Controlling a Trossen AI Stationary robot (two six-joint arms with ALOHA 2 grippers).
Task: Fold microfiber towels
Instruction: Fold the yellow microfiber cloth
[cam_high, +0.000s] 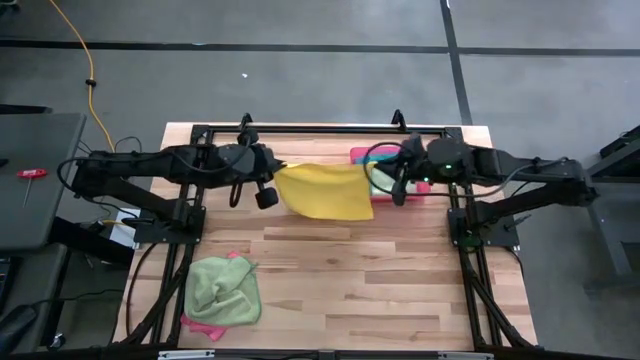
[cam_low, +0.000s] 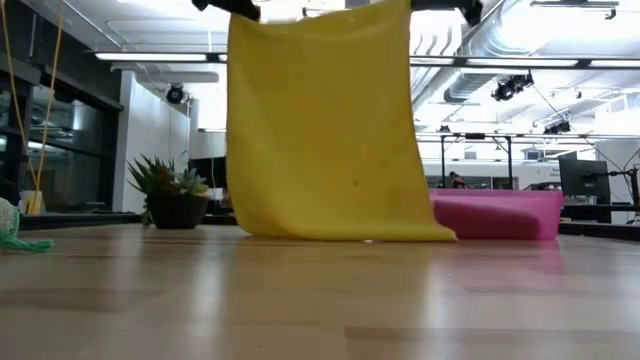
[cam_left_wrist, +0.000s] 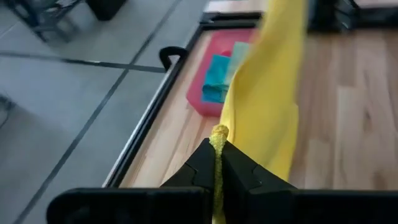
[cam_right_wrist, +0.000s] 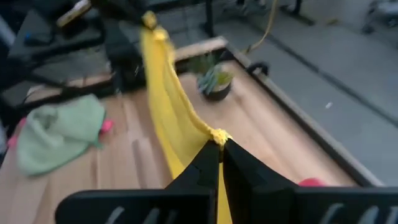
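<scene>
High view shows your left gripper (cam_high: 276, 168) and right gripper (cam_high: 372, 172) each clamped on a top corner of the yellow towel (cam_high: 325, 190), stretched between them near the worktop's far edge. Its lower hem touches the wood beside the pink tray (cam_low: 497, 214). A light green towel (cam_high: 224, 290) lies crumpled at the near left corner.

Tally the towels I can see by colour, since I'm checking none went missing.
Yellow towel, held up by the left gripper and right gripper: 1
Light green towel, in the heap: 1
Pink towel, under the green: 1
Teal towel, in the pink tray: 1
Pale green towel, beside the teal: 1
Total: 5 visible
</scene>
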